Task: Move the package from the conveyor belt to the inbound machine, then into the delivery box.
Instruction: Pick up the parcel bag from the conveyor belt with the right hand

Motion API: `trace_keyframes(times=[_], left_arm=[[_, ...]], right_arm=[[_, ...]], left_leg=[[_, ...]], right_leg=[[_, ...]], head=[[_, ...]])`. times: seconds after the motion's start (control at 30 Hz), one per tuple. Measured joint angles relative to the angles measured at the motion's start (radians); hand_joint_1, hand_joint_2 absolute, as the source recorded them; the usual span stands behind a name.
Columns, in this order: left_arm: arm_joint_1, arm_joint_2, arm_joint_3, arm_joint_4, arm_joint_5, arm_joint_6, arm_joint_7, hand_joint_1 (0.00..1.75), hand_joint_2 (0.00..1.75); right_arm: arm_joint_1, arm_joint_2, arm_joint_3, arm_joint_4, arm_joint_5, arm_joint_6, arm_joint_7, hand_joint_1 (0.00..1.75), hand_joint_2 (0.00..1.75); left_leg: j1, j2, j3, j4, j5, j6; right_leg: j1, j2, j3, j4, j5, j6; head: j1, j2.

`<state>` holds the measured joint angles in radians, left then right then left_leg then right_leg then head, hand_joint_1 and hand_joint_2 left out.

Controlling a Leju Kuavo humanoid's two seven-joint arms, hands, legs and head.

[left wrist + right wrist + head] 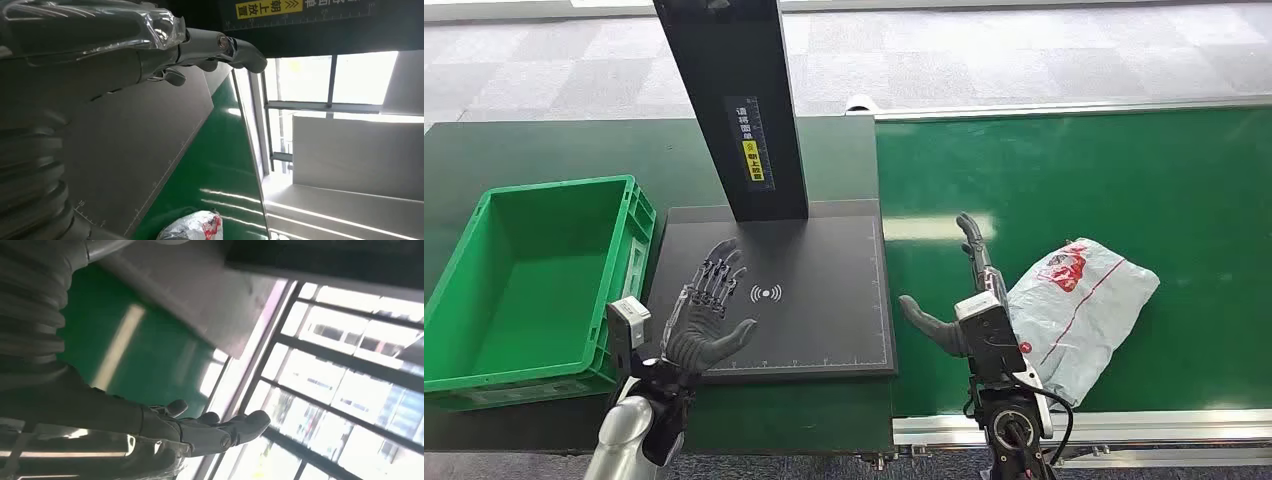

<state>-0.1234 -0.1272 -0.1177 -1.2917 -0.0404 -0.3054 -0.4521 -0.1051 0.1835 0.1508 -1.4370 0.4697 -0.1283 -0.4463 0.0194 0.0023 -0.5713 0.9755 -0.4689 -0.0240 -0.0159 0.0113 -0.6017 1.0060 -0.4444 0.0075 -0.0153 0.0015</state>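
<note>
green crate (pixel 484 300) seen at 9 o'clock of scanner plate (pixel 824 330) | package (pixel 1079 305) white, crumpled, red-printed, on belt (pixel 1124 170) | right hand (pixel 969 300) just beside it, fingers spread | left hand (pixel 704 315) fingers spread, nothing held

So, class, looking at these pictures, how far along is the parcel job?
Nothing looks done yet: the package lies on the green conveyor belt. In hand: the open right robot hand is beside it, while the left robot hand hovers open over the inbound machine. Left: scanning, then the empty green delivery box.
</note>
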Motion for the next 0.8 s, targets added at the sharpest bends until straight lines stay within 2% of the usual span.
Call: trace_keyframes(times=[0.07, 0.23, 0.37, 0.47, 0.57, 0.8], left_arm=[[0.005, 0.0, 0.002, -0.005, -0.001, 0.0, 0.0, 0.0, 1.75], [0.022, 0.002, 0.005, -0.027, -0.017, 0.001, 0.009, 0.0, 1.75], [0.027, 0.001, 0.008, -0.042, -0.03, 0.0, 0.026, 0.0, 1.75], [0.03, 0.001, 0.012, -0.047, -0.039, -0.005, 0.04, 0.0, 1.75], [0.032, -0.002, 0.015, -0.047, -0.051, -0.016, 0.055, 0.0, 1.75], [0.033, -0.007, 0.017, -0.046, -0.081, -0.028, 0.074, 0.0, 1.75]], right_arm=[[0.002, 0.0, -0.009, 0.0, 0.035, -0.033, 0.02, 0.0, 1.75], [0.019, -0.003, -0.092, -0.001, 0.22, -0.22, 0.135, 0.0, 1.75], [0.036, -0.003, -0.18, -0.001, 0.346, -0.255, 0.254, 0.0, 1.75], [0.045, 0.0, -0.248, 0.0, 0.405, -0.216, 0.368, 0.0, 1.75], [0.051, 0.005, -0.298, 0.009, 0.45, -0.113, 0.485, 0.0, 1.75], [0.051, 0.011, -0.314, 0.085, 0.528, 0.063, 0.585, 0.0, 1.75]], left_leg=[[0.0, 0.0, 0.0, 0.0, 0.0, 0.0], [0.0, -0.001, 0.0, 0.0, 0.0, 0.0], [0.0, -0.001, 0.0, 0.0, 0.0, 0.0], [0.0, -0.001, 0.0, 0.0, 0.0, 0.0], [0.0, 0.0, 0.0, 0.0, 0.0, 0.0], [0.0, -0.001, 0.0, 0.0, 0.0, 0.0]], right_leg=[[0.0, 0.0, 0.0, 0.0, 0.0, 0.0], [0.0, -0.001, 0.001, 0.0, 0.0, 0.0], [0.0, -0.001, 0.0, 0.0, 0.0, 0.0], [0.0, -0.001, 0.0, 0.0, 0.0, 0.0], [0.0, -0.001, 0.0, 0.0, 0.0, 0.0], [0.0, -0.001, 0.001, 0.0, 0.0, 0.0]], head=[[0.0, 0.0], [0.0, 0.0], [0.0, 0.0], [0.0, 0.0], [0.0, 0.0], [0.0, 0.0]])
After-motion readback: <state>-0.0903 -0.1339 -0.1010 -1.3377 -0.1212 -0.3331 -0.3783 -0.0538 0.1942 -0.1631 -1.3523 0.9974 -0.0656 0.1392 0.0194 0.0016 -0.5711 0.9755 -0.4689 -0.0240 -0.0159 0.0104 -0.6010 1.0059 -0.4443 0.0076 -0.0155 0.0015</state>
